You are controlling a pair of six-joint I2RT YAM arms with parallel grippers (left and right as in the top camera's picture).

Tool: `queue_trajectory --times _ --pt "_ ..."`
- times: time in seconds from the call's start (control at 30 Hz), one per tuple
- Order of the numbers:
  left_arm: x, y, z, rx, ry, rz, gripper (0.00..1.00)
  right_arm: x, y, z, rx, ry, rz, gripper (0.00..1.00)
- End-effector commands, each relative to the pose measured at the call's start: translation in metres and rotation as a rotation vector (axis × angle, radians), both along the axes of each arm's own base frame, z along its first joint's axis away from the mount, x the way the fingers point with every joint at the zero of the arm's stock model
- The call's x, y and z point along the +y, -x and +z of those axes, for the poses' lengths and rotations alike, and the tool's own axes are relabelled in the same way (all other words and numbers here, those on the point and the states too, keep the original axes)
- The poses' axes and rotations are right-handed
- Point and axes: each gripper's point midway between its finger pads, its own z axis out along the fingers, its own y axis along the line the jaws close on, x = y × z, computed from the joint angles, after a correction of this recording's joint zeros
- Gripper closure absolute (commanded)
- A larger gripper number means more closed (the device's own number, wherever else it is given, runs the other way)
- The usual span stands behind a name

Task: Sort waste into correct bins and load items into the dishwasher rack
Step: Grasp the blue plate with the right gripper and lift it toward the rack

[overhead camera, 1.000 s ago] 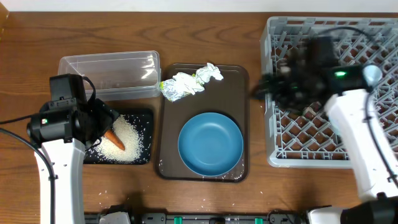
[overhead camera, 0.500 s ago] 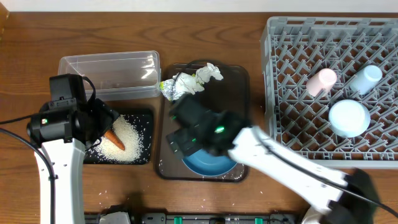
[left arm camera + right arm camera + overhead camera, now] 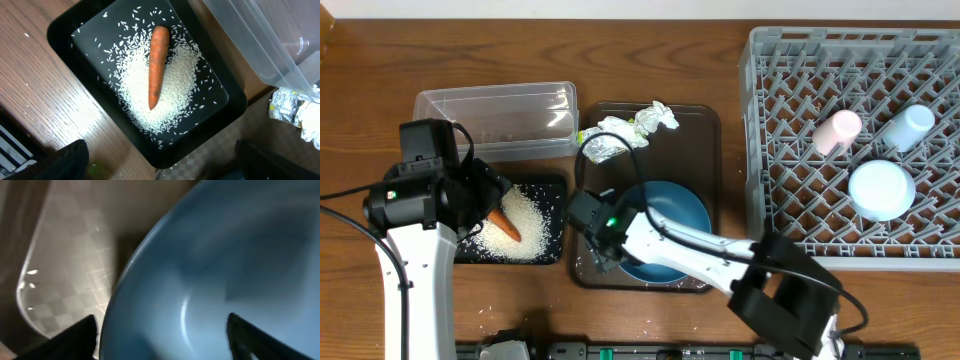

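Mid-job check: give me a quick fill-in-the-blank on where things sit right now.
1. On the rice in the black tray lies an orange ____.
2. The brown tray holds a blue ____.
3. The pink cup and the light-blue cup stand in the grey dishwasher ____.
Missing words: carrot; bowl; rack.

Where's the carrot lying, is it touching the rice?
Touching. The left wrist view shows the carrot lying right on top of the rice pile in the black tray.
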Motion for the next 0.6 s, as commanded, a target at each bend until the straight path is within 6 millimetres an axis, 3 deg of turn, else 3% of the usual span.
queue_trajectory --times 0.0,0.13,0.3,0.4,0.57 --pt "0.004 -0.001 0.005 -0.008 -0.018 0.004 0.04 0.009 0.007 -0.005 -0.001 -0.002 -0.015 0.33" --pt "0.004 -0.001 0.005 -0.008 -0.018 0.003 0.04 0.013 0.010 -0.004 -0.004 -0.013 -0.023 0.57" --pt "0.004 -0.001 0.005 -0.008 -0.018 0.003 0.04 0.016 0.007 0.005 0.004 -0.027 -0.041 0.98" --pt "0.004 -0.001 0.005 -0.008 -0.018 0.004 0.04 0.019 -0.001 0.025 0.000 -0.042 -0.055 0.99" --pt "0.004 -0.001 0.005 -0.008 -0.018 0.003 0.04 0.028 -0.022 0.086 -0.053 -0.111 -0.012 0.99"
